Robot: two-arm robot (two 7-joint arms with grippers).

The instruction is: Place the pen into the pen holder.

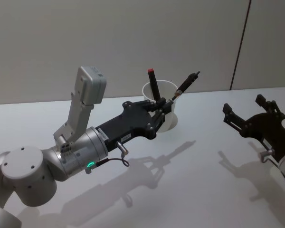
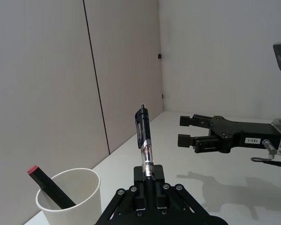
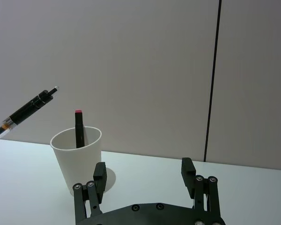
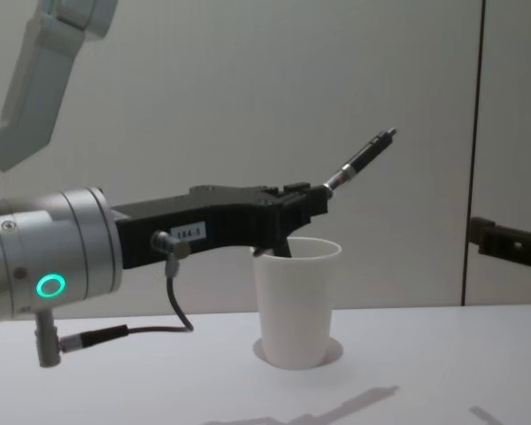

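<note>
Our left gripper (image 1: 167, 105), stretched level from the near left corner of the table (image 1: 190, 204), grips the black pen (image 1: 186, 84) by its lower end, slanting up close by the white paper-cup pen holder (image 1: 171, 119) near the far edge. We judge the right gripper moves in towards the pen next, while the left one holds it still. Our right gripper (image 1: 243, 104) reaches slowly, open, from the right edge towards the pen.

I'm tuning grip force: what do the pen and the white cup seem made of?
The pen in the left hand: probably plastic, glossy, with a clear barrel and black clip. The pen holder: likely paper, matte white, thin wall with a rolled rim.
</note>
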